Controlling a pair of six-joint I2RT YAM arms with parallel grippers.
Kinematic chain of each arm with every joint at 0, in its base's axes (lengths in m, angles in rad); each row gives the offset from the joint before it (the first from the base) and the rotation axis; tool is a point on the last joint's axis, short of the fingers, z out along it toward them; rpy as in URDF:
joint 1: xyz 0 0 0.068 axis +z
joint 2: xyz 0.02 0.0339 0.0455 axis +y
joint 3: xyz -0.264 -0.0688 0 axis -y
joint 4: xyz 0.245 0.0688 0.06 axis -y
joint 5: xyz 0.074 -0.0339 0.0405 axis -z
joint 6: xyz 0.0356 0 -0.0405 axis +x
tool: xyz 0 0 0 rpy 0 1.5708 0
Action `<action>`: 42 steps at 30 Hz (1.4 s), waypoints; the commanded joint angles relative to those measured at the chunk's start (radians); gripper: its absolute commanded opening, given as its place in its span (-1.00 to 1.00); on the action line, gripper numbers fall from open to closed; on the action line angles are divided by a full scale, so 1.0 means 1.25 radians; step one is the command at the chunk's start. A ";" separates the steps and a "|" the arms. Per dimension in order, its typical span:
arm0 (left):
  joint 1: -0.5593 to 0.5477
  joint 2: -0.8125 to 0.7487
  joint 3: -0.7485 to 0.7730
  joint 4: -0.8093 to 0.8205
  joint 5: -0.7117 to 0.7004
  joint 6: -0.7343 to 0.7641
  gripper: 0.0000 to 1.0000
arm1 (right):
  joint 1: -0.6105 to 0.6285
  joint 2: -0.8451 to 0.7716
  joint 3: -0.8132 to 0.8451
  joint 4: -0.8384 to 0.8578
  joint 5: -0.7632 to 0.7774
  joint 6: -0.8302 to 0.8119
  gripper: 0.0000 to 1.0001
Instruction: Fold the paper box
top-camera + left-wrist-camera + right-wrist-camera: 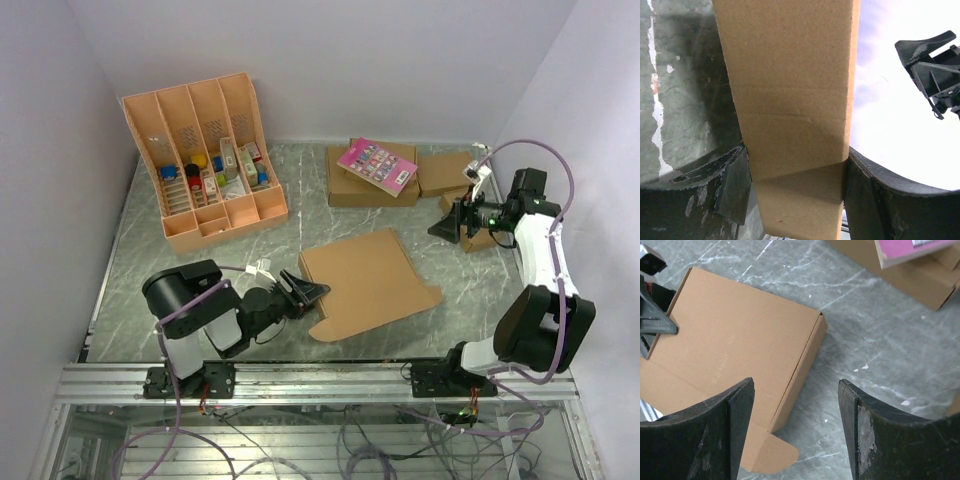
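Note:
The paper box [365,283] lies flat and not fully closed in the middle of the marble table, with a rounded flap sticking out at its near right corner [772,455]. My left gripper [310,292] is at the box's left edge. In the left wrist view its side wall [790,90] fills the gap between both fingers, so the left gripper [796,167] is shut on it. My right gripper [448,224] hangs over the table at the right, well away from the box. Its fingers stand wide apart, and the right gripper [795,386] holds nothing.
An orange-tan compartment tray [225,232] with small items stands at the back left. Small brown boxes [350,187] [445,175] sit at the back right, one under a pink booklet [377,165]. Another small box [482,240] lies just behind my right gripper.

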 commanded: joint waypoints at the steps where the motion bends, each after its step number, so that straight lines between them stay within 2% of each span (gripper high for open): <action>1: 0.014 -0.040 0.002 0.033 -0.007 -0.008 -0.10 | 0.023 -0.060 0.040 -0.105 -0.013 -0.137 0.34; 5: 0.032 -0.092 0.006 -0.034 0.010 -0.004 -0.10 | 0.089 -0.119 0.048 -0.128 -0.004 -0.193 0.37; 8: 0.044 -0.165 0.020 -0.136 0.019 0.009 -0.10 | 0.172 -0.165 0.036 -0.105 0.048 -0.220 0.40; 12: 0.063 -0.279 0.059 -0.323 0.034 0.036 -0.09 | 0.260 -0.234 -0.001 -0.041 0.068 -0.256 0.58; 15: 0.081 -0.353 0.098 -0.469 0.056 0.057 -0.09 | 0.276 -0.277 -0.022 -0.024 0.026 -0.326 0.76; 17: 0.101 -0.382 0.114 -0.522 0.081 0.064 -0.09 | 0.284 -0.297 -0.024 -0.047 -0.002 -0.405 0.87; 21: 0.132 -0.409 0.146 -0.590 0.129 0.066 -0.09 | 0.328 -0.287 0.014 -0.129 0.008 -0.490 0.92; 24: 0.142 -0.408 0.169 -0.622 0.151 0.050 -0.08 | 0.387 -0.299 0.006 -0.161 0.060 -0.530 0.92; 29: 0.158 -0.390 0.195 -0.639 0.200 -0.032 -0.10 | 0.465 -0.376 -0.073 -0.081 0.157 -0.530 0.92; 34: 0.169 -0.412 0.224 -0.701 0.223 -0.128 -0.09 | 0.552 -0.491 -0.169 -0.029 0.274 -0.625 0.99; 38: 0.170 -0.454 0.242 -0.794 0.208 -0.186 -0.10 | 0.593 -0.559 -0.225 0.025 0.295 -0.640 0.99; 42: 0.173 -0.489 0.255 -0.828 0.202 -0.226 -0.12 | 0.626 -0.608 -0.290 0.065 0.308 -0.669 0.99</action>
